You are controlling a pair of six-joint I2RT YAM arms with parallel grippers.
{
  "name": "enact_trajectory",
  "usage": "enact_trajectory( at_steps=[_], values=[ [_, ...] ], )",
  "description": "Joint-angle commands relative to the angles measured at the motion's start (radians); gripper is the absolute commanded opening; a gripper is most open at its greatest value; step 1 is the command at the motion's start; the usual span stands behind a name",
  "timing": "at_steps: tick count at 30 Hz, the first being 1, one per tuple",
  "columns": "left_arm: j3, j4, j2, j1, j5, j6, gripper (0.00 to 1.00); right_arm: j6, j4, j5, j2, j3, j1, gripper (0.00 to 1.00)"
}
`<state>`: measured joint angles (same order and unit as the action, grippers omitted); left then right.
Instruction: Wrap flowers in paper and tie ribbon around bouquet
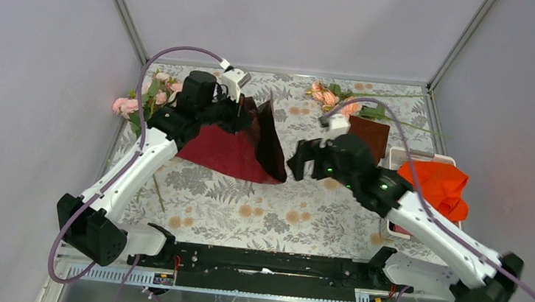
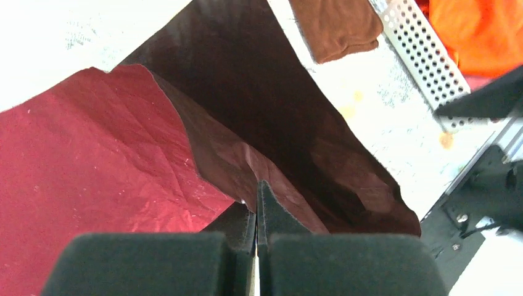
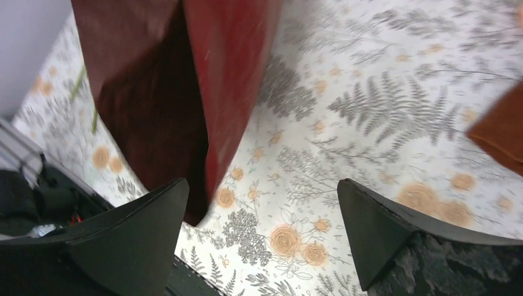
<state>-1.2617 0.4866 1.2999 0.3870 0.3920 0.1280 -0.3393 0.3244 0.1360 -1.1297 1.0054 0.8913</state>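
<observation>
The paper (image 1: 229, 152), crimson on one side and dark maroon on the other, is lifted at its far edge into a standing fold. My left gripper (image 1: 241, 111) is shut on that raised edge; in the left wrist view the sheet (image 2: 92, 160) runs in between the closed fingertips (image 2: 271, 213). My right gripper (image 1: 306, 165) stands open just right of the paper's lower right corner, nothing between its fingers (image 3: 154, 222), with the paper (image 3: 154, 92) hanging ahead to the left. Pink flowers lie at the far left (image 1: 144, 98) and at the back just right (image 1: 332, 98) of centre. The ribbon is out of view.
A small brown folded square (image 1: 368, 135) lies right of the paper. An orange-red cloth (image 1: 439, 186) sits in a white perforated tray (image 1: 399, 158) at the right. The floral table cover (image 1: 266, 210) spreads under everything, with grey walls close on three sides.
</observation>
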Motion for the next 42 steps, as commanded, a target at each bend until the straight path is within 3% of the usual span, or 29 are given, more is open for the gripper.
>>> enact_trajectory(
  at_steps=[1, 8, 14, 19, 22, 27, 31, 36, 39, 42],
  values=[
    [0.033, -0.046, -0.055, 0.027, 0.026, -0.187, 0.00, -0.067, 0.043, -0.083, 0.160, -0.036, -0.130, 1.00],
    [0.086, -0.069, -0.090, 0.033, 0.064, -0.146, 0.00, -0.179, -0.188, -0.298, -0.012, -0.020, -0.246, 1.00],
    [0.115, -0.102, -0.077, 0.038, 0.076, -0.131, 0.00, -0.265, -0.248, -0.304, -0.144, 0.019, -0.244, 1.00],
    [0.119, -0.106, -0.079, 0.038, 0.078, -0.130, 0.00, -0.320, -0.305, -0.251, -0.209, -0.058, -0.246, 0.99],
    [0.121, -0.103, -0.092, 0.038, 0.071, -0.131, 0.00, -0.331, -0.279, -0.186, -0.240, -0.059, -0.248, 0.77],
    [0.033, -0.070, -0.100, 0.038, 0.008, -0.163, 0.00, -0.266, -0.216, -0.094, -0.277, -0.002, -0.298, 0.00],
    [-0.117, -0.032, -0.107, 0.031, -0.077, -0.208, 0.00, -0.128, -0.036, 0.123, -0.233, 0.200, -0.301, 0.00],
    [-0.284, -0.025, -0.099, -0.016, -0.181, -0.240, 0.00, -0.040, -0.008, 0.301, -0.070, 0.338, -0.287, 0.00],
    [-0.315, -0.029, -0.104, -0.046, -0.184, -0.230, 0.00, -0.048, -0.057, 0.299, 0.041, 0.265, -0.260, 0.00],
    [-0.252, -0.034, -0.117, -0.065, -0.144, -0.220, 0.00, -0.122, -0.116, 0.314, 0.169, 0.067, -0.194, 0.00]
  ],
)
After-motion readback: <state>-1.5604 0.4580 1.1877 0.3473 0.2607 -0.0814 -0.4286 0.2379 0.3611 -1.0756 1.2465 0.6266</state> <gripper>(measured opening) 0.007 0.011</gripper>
